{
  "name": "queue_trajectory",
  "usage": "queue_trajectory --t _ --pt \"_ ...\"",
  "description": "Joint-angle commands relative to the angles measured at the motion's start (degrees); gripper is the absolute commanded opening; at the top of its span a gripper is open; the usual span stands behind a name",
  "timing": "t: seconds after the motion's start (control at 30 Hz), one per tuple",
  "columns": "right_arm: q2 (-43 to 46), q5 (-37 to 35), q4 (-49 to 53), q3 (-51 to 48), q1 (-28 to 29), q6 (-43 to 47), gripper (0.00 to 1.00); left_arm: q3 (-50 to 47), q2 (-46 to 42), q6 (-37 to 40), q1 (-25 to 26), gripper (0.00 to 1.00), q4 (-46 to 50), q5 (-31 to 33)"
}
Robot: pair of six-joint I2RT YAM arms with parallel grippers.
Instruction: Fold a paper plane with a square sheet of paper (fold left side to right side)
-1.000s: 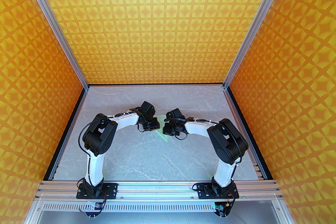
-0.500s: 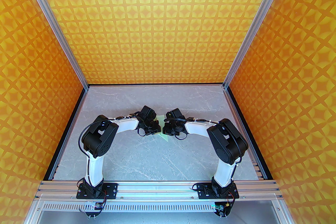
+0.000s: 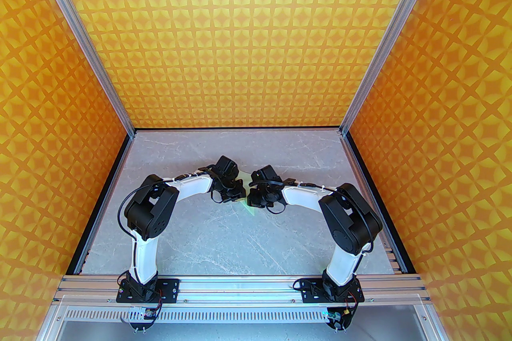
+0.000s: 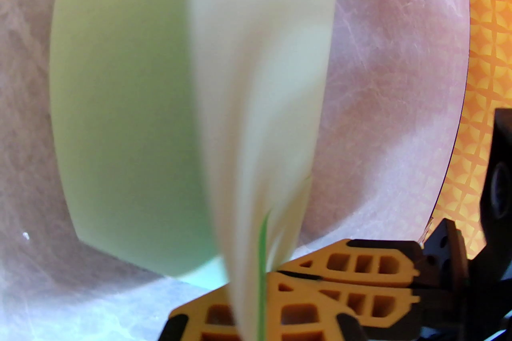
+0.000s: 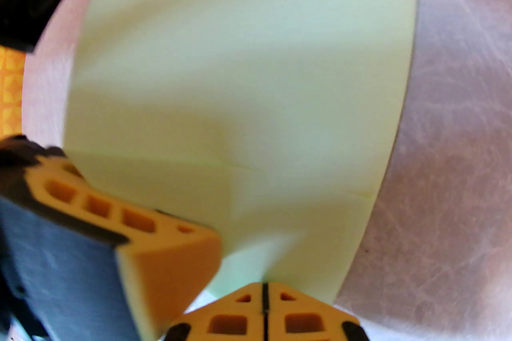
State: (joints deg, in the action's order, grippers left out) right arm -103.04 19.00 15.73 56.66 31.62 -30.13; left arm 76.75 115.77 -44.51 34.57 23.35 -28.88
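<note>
No text, label, brand or number can be read anywhere. The walls point(image 3: 256, 31) carry an orange-yellow star pattern; the paper point(image 5: 248, 71) is plain.

Overhead, the light is bright and even; the orange walls point(image 3: 256, 31) glow yellow toward the top centre, and the grey table point(image 3: 224, 243) shows hardly any shadow. The metal rails point(image 3: 82, 35) lean outward toward the corners. In my left wrist view the sheet of paper point(image 4: 128, 111) sits too close: smeared, out of focus, washed nearly white down the middle. My right wrist view is soft too, the paper glaring pale across the upper half, and the table curves at the right edge under a pinkish cast.
</note>
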Motion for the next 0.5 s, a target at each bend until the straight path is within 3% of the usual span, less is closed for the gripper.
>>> queue_trajectory --t 0.0,0.47 --pt "-0.7 0.2 2.3 -0.5 0.8 2.2 0.07 2.8 1.4 1.5 0.1 0.0 4.1 0.3" --pt "0.0 0.6 2.1 -3.0 1.9 1.7 0.07 3.8 2.8 1.4 -0.4 0.0 5.0 0.3"
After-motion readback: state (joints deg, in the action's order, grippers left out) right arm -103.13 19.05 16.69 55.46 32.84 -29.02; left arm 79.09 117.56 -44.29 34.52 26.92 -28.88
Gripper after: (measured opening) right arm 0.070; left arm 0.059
